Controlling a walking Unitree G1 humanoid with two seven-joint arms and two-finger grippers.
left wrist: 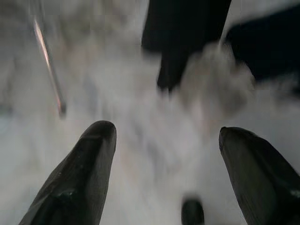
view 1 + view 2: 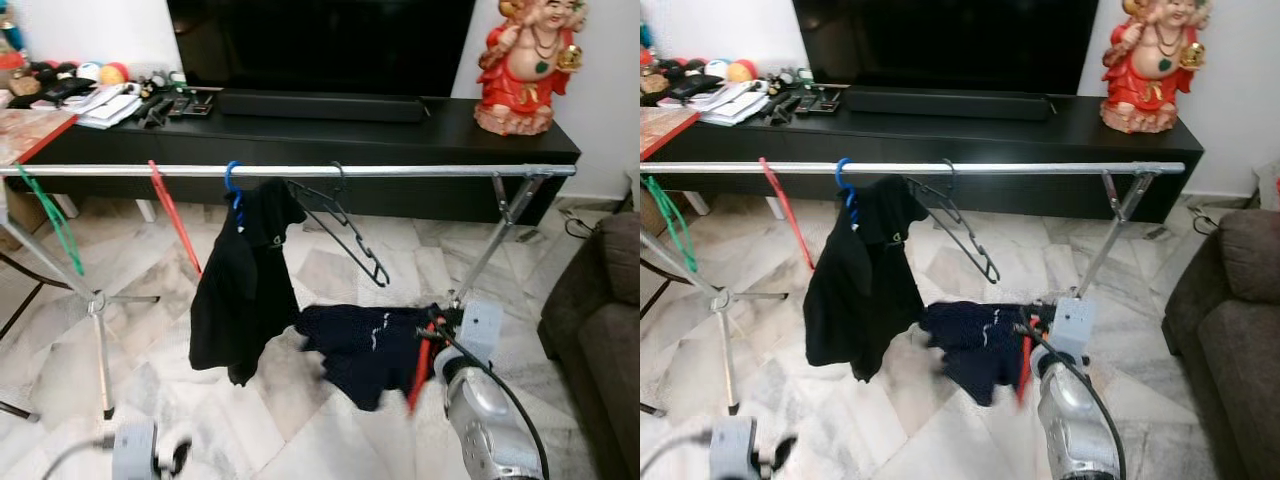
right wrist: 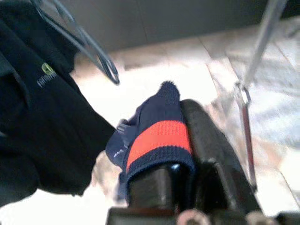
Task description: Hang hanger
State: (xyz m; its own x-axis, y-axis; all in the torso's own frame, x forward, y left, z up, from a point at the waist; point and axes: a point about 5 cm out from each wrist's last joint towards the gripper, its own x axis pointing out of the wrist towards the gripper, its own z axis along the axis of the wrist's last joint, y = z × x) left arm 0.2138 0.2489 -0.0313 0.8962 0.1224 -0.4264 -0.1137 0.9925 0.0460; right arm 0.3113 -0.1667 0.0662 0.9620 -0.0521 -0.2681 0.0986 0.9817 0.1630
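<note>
- The right gripper (image 2: 432,335) is carrying a navy garment (image 2: 362,348) low and in front of the rail (image 2: 300,171), below its right half; the garment has a red band (image 2: 420,372), which is showing as a red strip beside the wrist.
- In the right wrist view the fingers (image 3: 206,140) are pressing together with a navy cuff with an orange band (image 3: 157,140) wrapped over them, so the grip looks clamped on the cloth; whether a hanger is itself pinched is hard to tell.
- Judged step: holding the navy garment low in front of the rail. The next move is calling for raising it well above the rail and dropping its hook over a bare stretch, probably right of the empty black hanger (image 2: 340,225).
- On the rail a black shirt (image 2: 245,285) is hanging from a blue hanger (image 2: 233,185); further left along the rail a red hanger (image 2: 175,220) and a green hanger (image 2: 50,220) are hanging bare.
- The left gripper (image 1: 161,154) is moving low, in front of the rail's left part, fingers spread wide and empty.
- The garment is blurring with motion, and the left wrist view is smeared.
</note>
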